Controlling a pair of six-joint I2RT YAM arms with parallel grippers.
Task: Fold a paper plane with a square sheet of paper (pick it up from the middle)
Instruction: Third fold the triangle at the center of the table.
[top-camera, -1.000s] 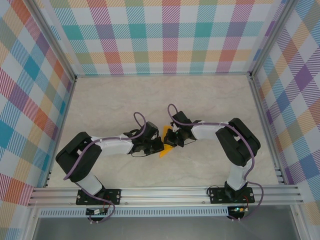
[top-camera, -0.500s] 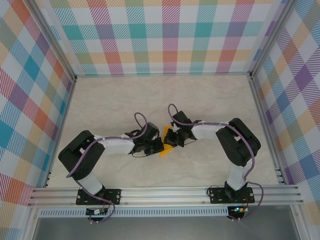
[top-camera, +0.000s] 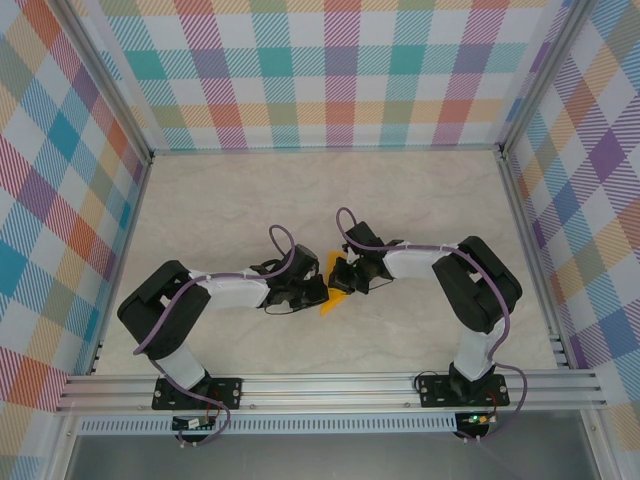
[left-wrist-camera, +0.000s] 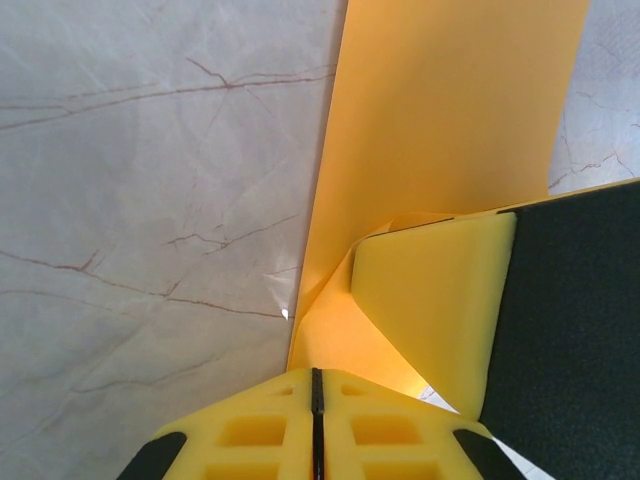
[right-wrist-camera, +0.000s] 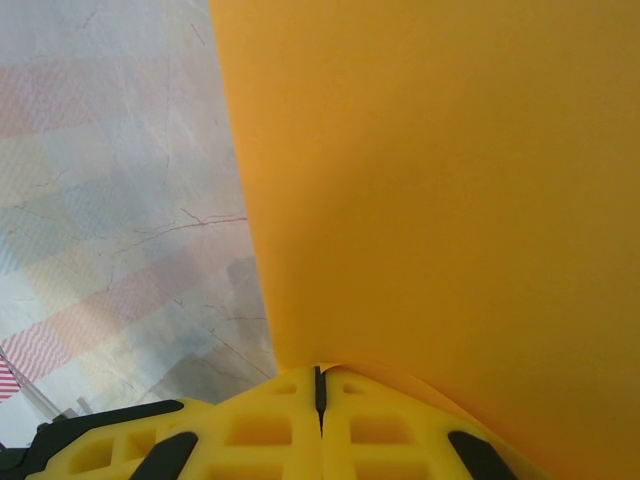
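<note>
orange-yellow paper (top-camera: 329, 302) at the centre of the top view, over the pale marbled bench (top-camera: 250, 200), pinched from two sides at once. left arm (top-camera: 235, 290) reaching in from the lower left, right arm (top-camera: 415, 262) from the right, wrists almost meeting above it.

left jaws closed on the paper: in the left wrist view, yellow tips pressed together at the bottom centre, paper (left-wrist-camera: 450, 110) rising out of the seam toward the upper right, bench (left-wrist-camera: 150, 200) at the left. right jaws likewise closed on the paper: in the right wrist view, tips meeting at the bottom centre, paper (right-wrist-camera: 450, 180) spreading over the right two thirds of the frame, bench (right-wrist-camera: 130, 200) at the left.

at the lower right of the left wrist view, a yellow finger (left-wrist-camera: 440, 300) with a black backing, touching the paper just beside a doubled-over corner; judged to belong to the right arm.

held this way, probably, to keep the paper taut between two anchors, for pressing a crease without sliding or curling. judged partway through folding: one corner turned over, no sharp-tipped dart to be seen. hard to tell from above whether resting on the bench or raised off it, with both wrists covering the middle. worth watching: opposing pulls on such thin stock, likely to tear it or skew the crease.
</note>
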